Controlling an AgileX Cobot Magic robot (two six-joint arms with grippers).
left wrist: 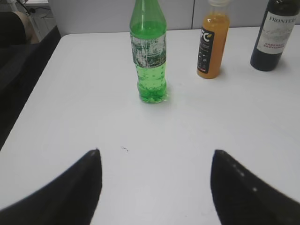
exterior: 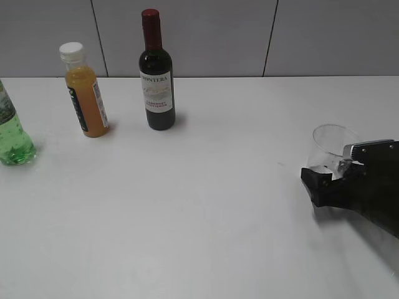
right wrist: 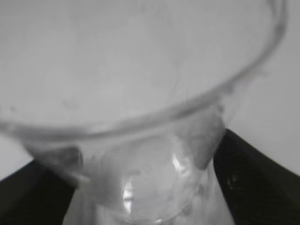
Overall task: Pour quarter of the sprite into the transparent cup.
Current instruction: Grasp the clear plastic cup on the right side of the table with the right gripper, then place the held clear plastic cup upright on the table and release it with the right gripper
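The sprite (exterior: 11, 140) is a green see-through bottle standing upright at the far left edge of the exterior view, partly cut off. In the left wrist view it (left wrist: 151, 61) stands ahead of my left gripper (left wrist: 155, 157), which is open, empty and well short of it. That view cuts off the bottle's top. The transparent cup (exterior: 330, 144) stands at the right of the table. My right gripper (exterior: 330, 169) is at its lower part. In the right wrist view the cup (right wrist: 140, 70) fills the frame, with the gripper's (right wrist: 140, 178) fingers against both sides of it.
An orange juice bottle (exterior: 87, 99) with a white cap and a dark wine bottle (exterior: 157, 81) stand at the back left; both also show in the left wrist view, the juice (left wrist: 212, 44) and the wine (left wrist: 274, 37). The white table's left edge (left wrist: 28, 117) runs beside the sprite.
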